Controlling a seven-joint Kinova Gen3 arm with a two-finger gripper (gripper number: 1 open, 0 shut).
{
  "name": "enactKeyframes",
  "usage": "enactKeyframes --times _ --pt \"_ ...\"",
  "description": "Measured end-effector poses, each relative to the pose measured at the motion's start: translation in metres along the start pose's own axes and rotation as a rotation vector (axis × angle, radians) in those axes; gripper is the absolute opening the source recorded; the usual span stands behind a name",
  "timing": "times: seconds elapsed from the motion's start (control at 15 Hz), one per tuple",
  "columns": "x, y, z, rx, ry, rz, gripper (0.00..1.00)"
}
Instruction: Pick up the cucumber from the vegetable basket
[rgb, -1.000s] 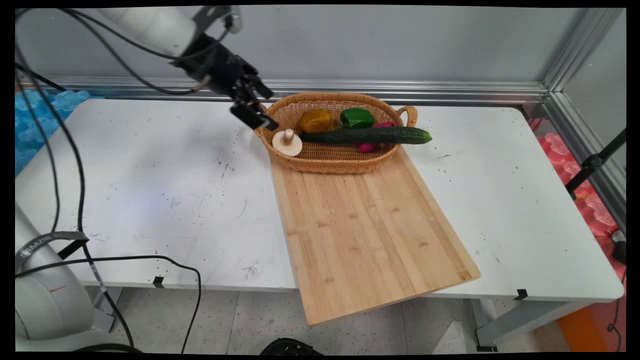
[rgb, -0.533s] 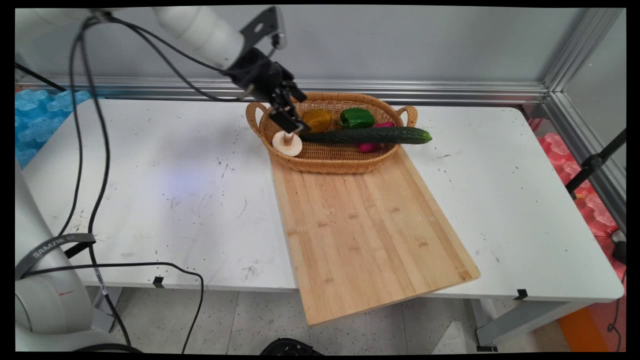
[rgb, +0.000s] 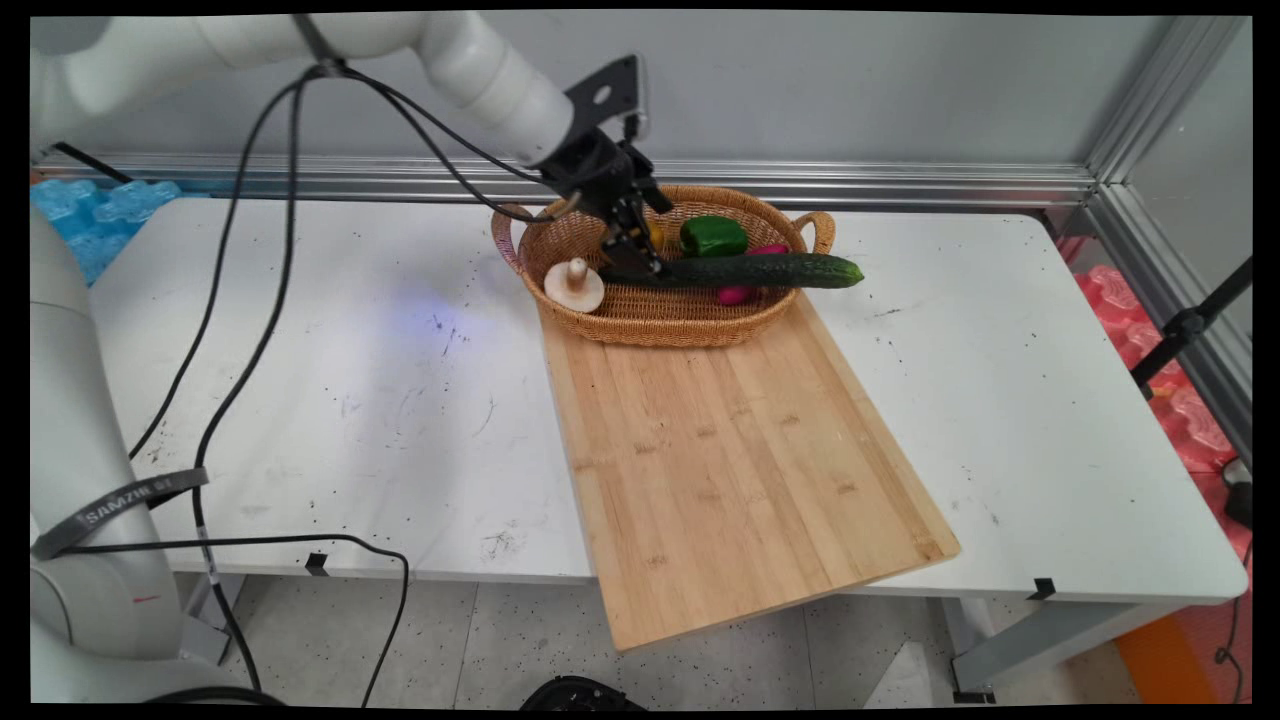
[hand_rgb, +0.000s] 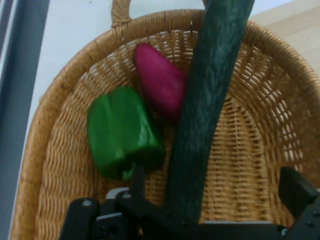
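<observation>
A wicker basket (rgb: 690, 333) stands at the back of the table. Across it lies a long dark green cucumber (rgb: 740, 271), its right end sticking out over the rim. My gripper (rgb: 634, 250) hangs open over the cucumber's left end. In the hand view the cucumber (hand_rgb: 210, 100) runs up between the two fingers (hand_rgb: 136, 181), and the gripper (hand_rgb: 215, 177) straddles it. A green pepper (hand_rgb: 122, 131) and a magenta vegetable (hand_rgb: 160, 80) lie beside it in the basket (hand_rgb: 55, 150). A pale mushroom (rgb: 574, 285) sits at the basket's left end. An orange-yellow vegetable (rgb: 655, 233) is mostly hidden behind the gripper.
A long bamboo cutting board (rgb: 740, 460) runs from the basket toward the table's near edge and overhangs it. Black cables (rgb: 250, 330) hang from the arm over the table's left part. An aluminium rail (rgb: 900, 185) lines the back wall.
The gripper has swung right from beside the basket's left handle, past the mushroom, and now hangs over the cucumber's left end inside the basket. The vegetables have not moved.
</observation>
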Motion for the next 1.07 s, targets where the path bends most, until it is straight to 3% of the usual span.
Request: enactKeyframes --times 0.53,1.0,1.07 --pt "0.012 -0.014 0.055 -0.034 0.004 0.146 1.00" --pt "0.016 -0.016 0.080 -0.071 0.013 0.204 1.00" --pt "0.017 -0.015 0.083 -0.078 0.015 0.210 0.00"
